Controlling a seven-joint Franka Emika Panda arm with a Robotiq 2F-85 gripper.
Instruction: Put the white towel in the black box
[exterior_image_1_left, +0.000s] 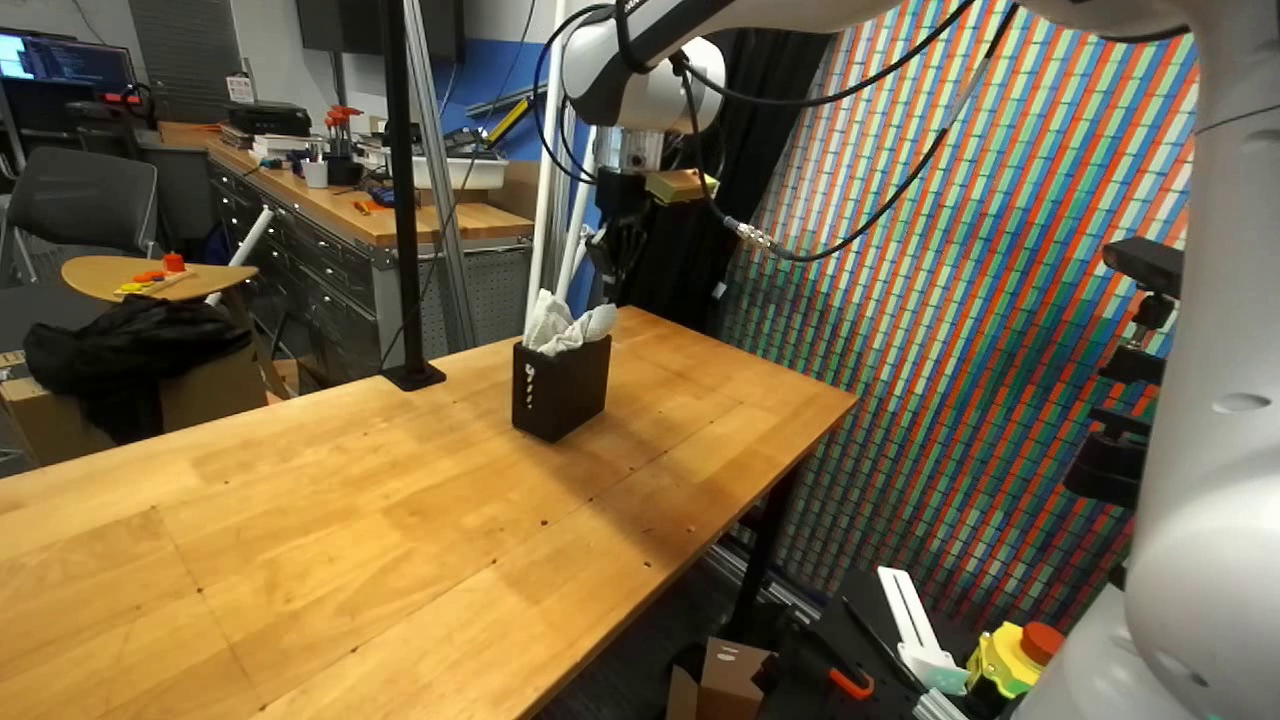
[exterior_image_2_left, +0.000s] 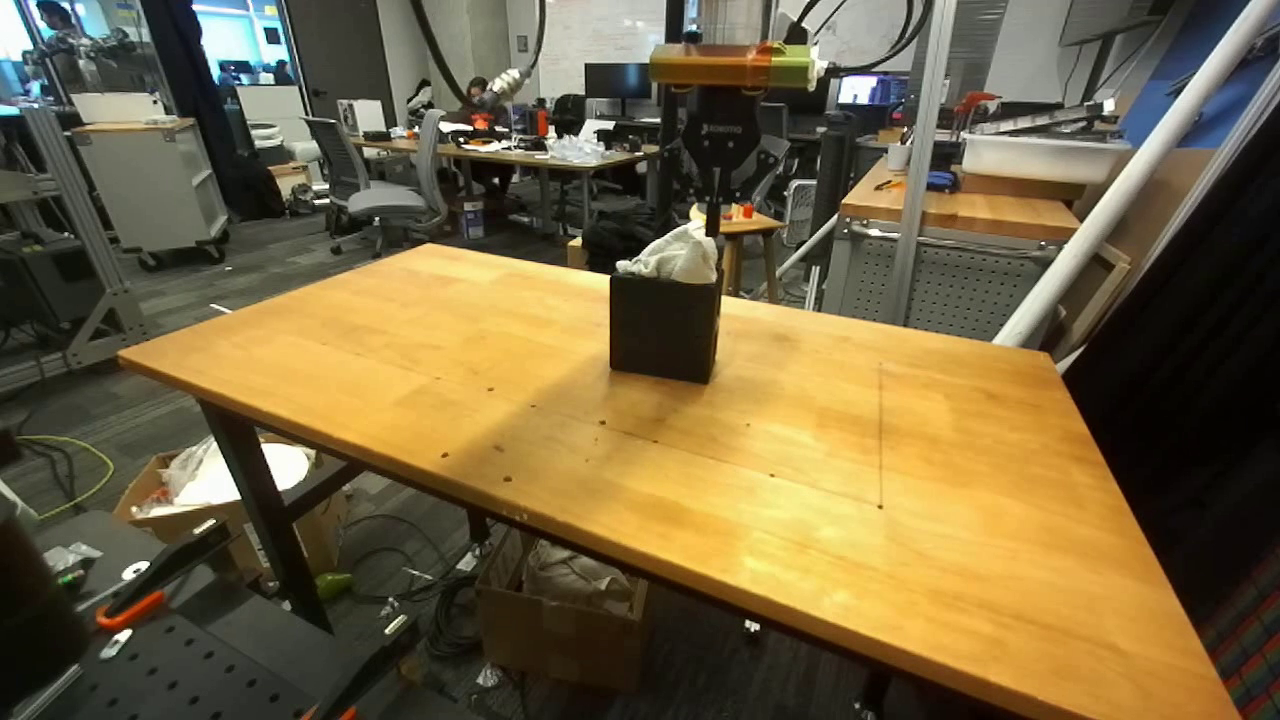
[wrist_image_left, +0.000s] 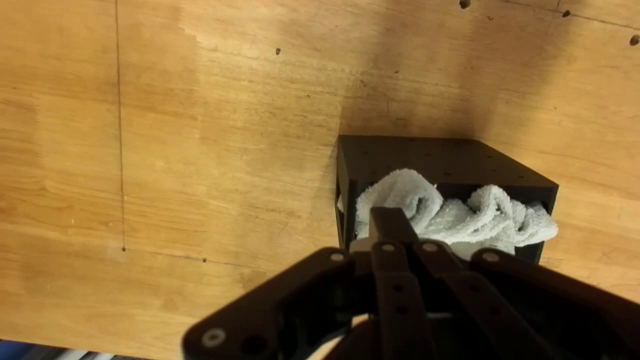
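Observation:
The black box (exterior_image_1_left: 560, 392) (exterior_image_2_left: 662, 330) (wrist_image_left: 445, 159) stands upright on the table in both exterior views and in the wrist view. Stuffed into its top is the white towel (exterior_image_1_left: 572, 332) (exterior_image_2_left: 672, 256) (wrist_image_left: 470, 227), with rumpled folds rising above the rim; its lower part is hidden inside. Pointing down, my gripper (exterior_image_1_left: 611, 285) (exterior_image_2_left: 713, 222) (wrist_image_left: 393, 220) is just over the box at one end of the towel. Its fingers are together, and no cloth shows pinched between them. Whether the tips touch the towel I cannot tell.
The wooden table (exterior_image_1_left: 330, 520) (exterior_image_2_left: 900, 430) carries a black post (exterior_image_1_left: 402, 200) near its edge, behind the box. A dark curtain (exterior_image_1_left: 700, 240) hangs past the table end. A grey metal post (exterior_image_2_left: 915, 200) and a white pole (exterior_image_2_left: 1130, 180) rise beyond the far side.

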